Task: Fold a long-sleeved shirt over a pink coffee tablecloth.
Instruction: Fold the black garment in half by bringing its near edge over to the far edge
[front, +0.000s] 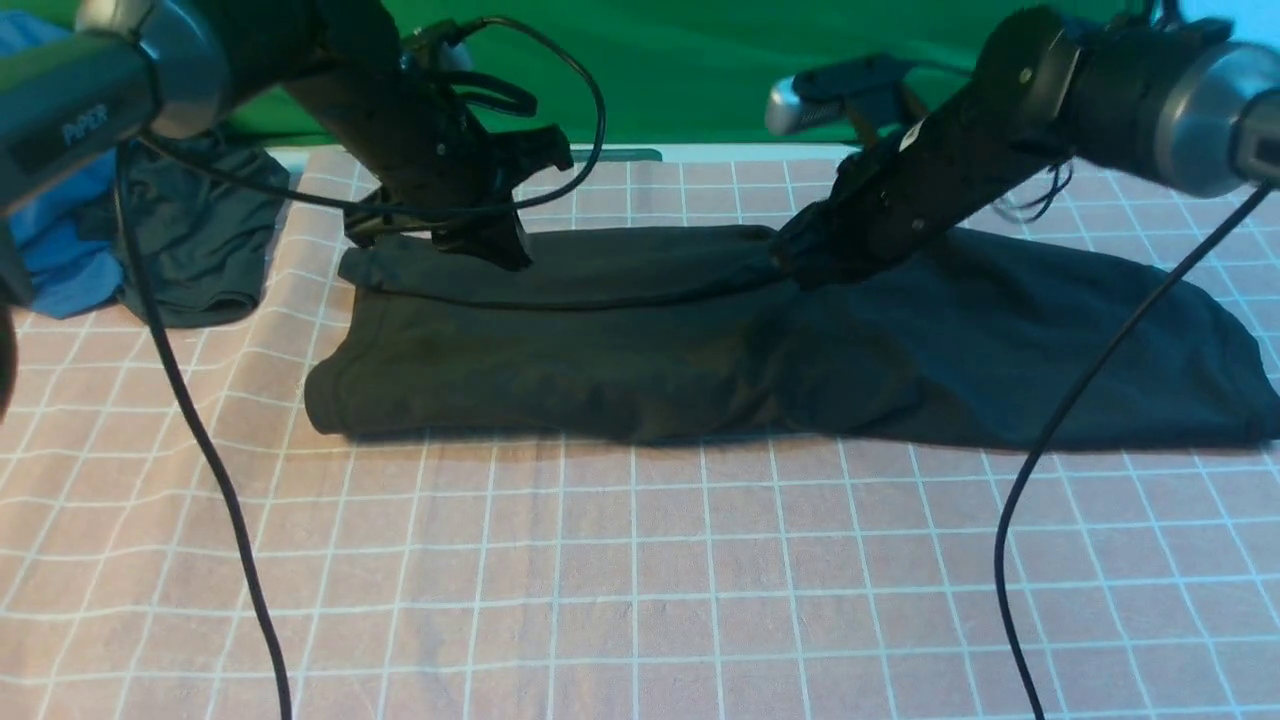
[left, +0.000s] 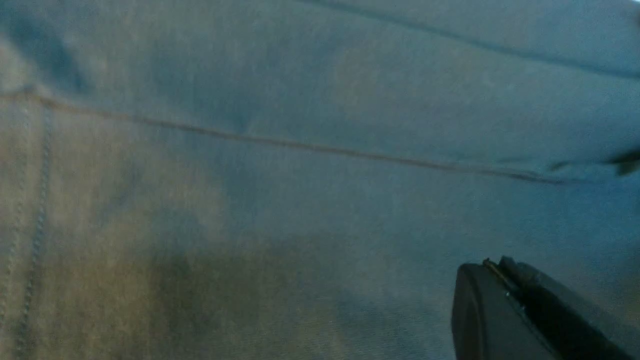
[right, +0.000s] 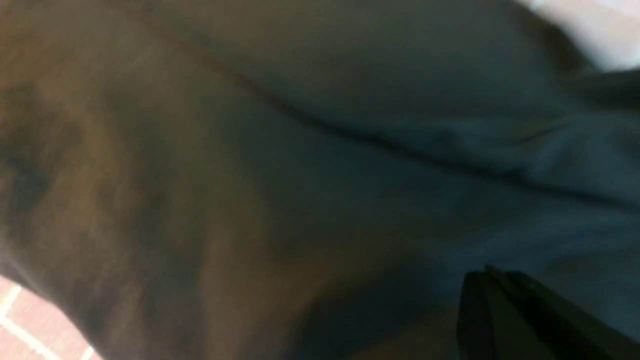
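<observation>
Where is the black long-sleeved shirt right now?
Front view: the long-sleeved shirt lies on the pink tablecloth, from centre-left to the right edge; a bunched dark garment sits left of it.

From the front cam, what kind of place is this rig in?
Likely a lab data-collection bench, not a home: green backdrop cloth behind, gridded pink tablecloth as work surface, spare garments piled far left.

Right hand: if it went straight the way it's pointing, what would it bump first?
Probably the long-sleeved shirt: the right hand slants down at its far edge and looks almost on the fabric, though depth is unclear.
</observation>
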